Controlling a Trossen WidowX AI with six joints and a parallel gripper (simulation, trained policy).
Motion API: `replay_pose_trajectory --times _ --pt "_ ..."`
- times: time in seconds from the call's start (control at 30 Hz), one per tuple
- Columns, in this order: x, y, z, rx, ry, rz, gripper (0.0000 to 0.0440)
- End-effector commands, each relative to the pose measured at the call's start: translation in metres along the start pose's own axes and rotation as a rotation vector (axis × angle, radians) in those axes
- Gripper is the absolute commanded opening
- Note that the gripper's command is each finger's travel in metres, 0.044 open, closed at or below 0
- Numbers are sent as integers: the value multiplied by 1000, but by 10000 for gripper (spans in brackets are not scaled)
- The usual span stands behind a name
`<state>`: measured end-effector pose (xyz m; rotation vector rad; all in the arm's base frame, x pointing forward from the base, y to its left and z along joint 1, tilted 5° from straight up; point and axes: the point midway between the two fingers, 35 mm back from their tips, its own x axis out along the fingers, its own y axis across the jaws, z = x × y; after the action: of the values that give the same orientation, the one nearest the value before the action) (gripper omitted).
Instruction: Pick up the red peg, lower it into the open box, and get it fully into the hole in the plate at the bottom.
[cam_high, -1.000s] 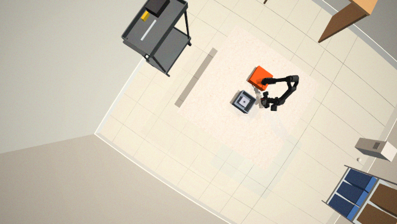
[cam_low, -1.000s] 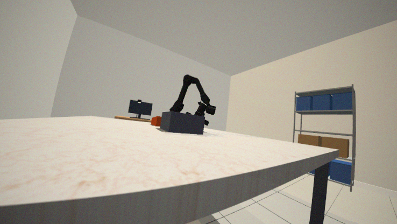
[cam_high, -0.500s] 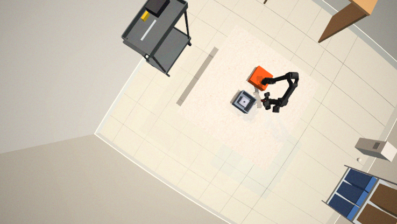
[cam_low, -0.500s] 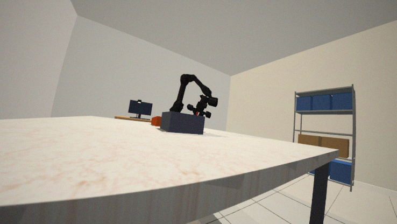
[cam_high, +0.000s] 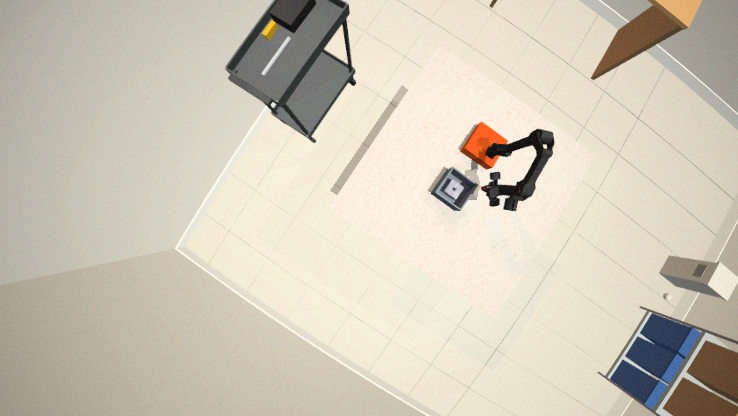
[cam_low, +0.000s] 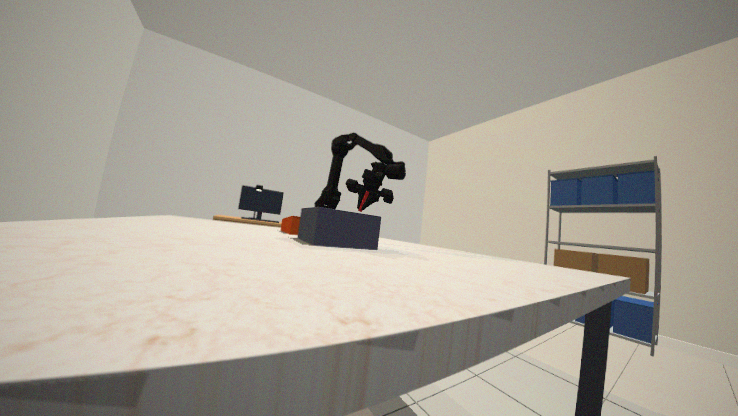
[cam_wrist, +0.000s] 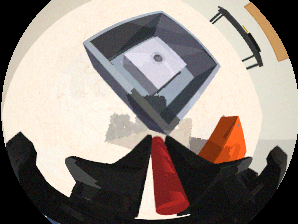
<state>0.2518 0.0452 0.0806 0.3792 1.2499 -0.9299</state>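
Between the jaws, the red peg (cam_high: 484, 188) (cam_low: 364, 200) (cam_wrist: 168, 177).

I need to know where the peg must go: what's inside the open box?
Inside the box sits a pale plate with a round hole. The near wall hides part of the floor; the hole's depth can't be seen.

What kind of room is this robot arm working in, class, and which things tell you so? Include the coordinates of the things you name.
Probably a lab or workshop: a shelf rack (cam_low: 657, 248) holds blue bins (cam_low: 636, 187), a wheeled cart (cam_high: 310, 51) stands by the wall, and a monitor (cam_low: 260, 200) sits on a desk.
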Motion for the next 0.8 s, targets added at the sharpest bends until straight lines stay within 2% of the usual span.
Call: replay_pose_trajectory --times 0.0,0.37,0.77 --pt "0 -3 21 47 -13 0 0" --pt "23 -11 70 129 -9 -6 0" --pt "61 -14 109 117 32 30 0"
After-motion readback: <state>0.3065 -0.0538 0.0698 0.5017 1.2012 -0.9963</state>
